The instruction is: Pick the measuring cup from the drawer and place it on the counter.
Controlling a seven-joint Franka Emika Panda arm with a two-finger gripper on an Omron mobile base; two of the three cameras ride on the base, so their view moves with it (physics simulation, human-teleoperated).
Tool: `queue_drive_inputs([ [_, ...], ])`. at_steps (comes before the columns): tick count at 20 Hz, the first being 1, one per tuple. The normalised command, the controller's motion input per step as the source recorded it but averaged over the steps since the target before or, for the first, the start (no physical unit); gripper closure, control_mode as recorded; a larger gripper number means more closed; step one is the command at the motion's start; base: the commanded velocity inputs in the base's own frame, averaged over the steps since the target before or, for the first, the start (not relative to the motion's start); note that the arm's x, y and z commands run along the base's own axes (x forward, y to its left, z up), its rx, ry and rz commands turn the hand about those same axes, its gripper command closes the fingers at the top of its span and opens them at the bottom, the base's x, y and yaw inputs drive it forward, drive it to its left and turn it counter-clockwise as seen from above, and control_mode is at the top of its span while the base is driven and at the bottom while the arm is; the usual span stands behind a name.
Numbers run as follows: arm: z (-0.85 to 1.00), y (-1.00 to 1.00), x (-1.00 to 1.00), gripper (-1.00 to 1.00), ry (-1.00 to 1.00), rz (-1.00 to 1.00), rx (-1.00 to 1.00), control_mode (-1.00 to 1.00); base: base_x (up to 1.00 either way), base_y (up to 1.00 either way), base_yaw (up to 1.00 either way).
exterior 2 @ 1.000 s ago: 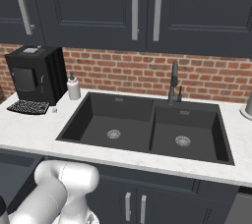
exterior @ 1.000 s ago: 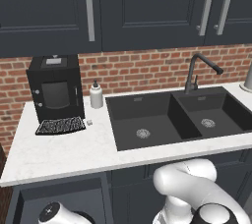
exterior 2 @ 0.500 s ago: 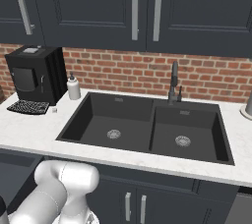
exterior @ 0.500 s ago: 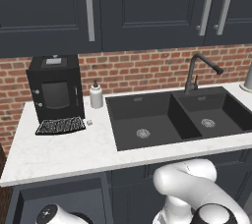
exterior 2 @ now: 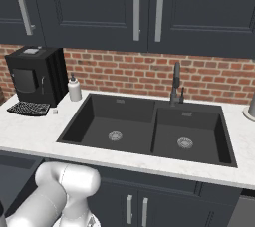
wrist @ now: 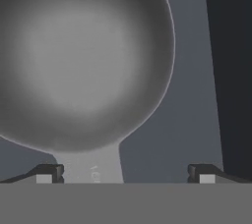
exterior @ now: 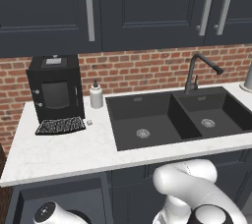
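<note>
Down in the drawer (exterior: pixel 59 193), jaws spread wide apart, gripper (wrist: pixel 125 174) low in the hand view with fingertips (wrist: pixel 49 173) either side of the measuring cup (wrist: pixel 74 56), whose bowl fills the upper left. Looks light, rigid, smooth; I'd clamp the flat handle where it meets the bowl. Faint embossed marks there, unreadable. Beyond, the countertop (exterior: pixel 64 149), white stone, awaits.

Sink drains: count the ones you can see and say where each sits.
2. One drain lies in the floor of the left basin of the black double sink; the other drain lies in the right basin, below the faucet. None appears hidden.
</note>
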Motion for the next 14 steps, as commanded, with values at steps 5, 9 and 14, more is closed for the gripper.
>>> queue_drive_inputs([
  [5, 0.00, 0.07, 0.15, -1.00, 0.00, 0.01, 0.00, -1.00, 0.00, 0.00, 0.00],
  [9, -0.01, 0.18, 0.02, -1.00, 0.00, 0.00, 0.00, -1.00, 0.00, 0.00, 0.00],
  [14, -0.02, 0.30, 0.00, -1.00, 0.00, 0.00, 0.00, -1.00, 0.00, 0.00, 0.00],
])
